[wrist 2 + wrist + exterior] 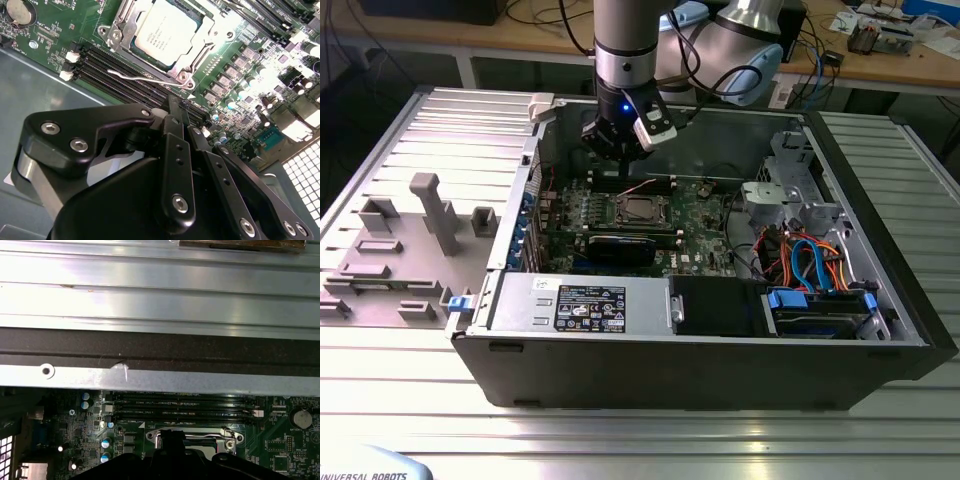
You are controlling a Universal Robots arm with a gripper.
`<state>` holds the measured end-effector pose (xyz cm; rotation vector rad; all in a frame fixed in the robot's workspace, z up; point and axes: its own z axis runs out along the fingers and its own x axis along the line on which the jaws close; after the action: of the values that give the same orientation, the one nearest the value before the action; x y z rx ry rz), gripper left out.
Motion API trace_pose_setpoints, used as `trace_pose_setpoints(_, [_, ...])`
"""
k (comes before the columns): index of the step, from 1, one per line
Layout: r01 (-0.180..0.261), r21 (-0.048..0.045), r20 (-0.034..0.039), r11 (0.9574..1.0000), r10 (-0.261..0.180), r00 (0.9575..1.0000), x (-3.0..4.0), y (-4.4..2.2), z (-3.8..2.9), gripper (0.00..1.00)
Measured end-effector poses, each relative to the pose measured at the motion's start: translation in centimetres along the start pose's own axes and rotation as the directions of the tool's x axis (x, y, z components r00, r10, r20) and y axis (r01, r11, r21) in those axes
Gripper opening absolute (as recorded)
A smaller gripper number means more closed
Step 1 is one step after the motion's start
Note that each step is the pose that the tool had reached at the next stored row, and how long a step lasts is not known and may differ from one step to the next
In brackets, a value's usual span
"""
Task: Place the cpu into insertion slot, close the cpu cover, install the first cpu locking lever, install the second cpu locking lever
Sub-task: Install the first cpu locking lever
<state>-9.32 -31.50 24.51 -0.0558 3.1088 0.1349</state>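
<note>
Narrowed, empty tool (181,111) hangs above the seated cpu (167,32), a light, fragile chip best held by its edges.

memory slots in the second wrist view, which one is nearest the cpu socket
The top black memory slot of the parallel bank, running right along the insertion slot frame's edge; the thin wire lever lies across it. The others sit further out, toward the gripper.

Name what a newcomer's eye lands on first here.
The open computer case with its green motherboard on the metal table. The black gripper hovers by the memory slots. Beside them the cpu sits in the insertion slot, cpu cover down around it.
</note>
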Motion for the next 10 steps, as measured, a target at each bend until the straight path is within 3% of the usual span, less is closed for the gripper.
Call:
trace_pose_setpoints(5, [0.000, -0.0001, 0.0001, 1.0000, 0.000, 1.0000, -0.01, 0.00, 0.01, 0.11])
trace_pose_setpoints(10, [0.000, -0.0017, 0.0001, 1.0000, 0.000, 1.0000, -0.80, -0.04, 0.17, 0.11])
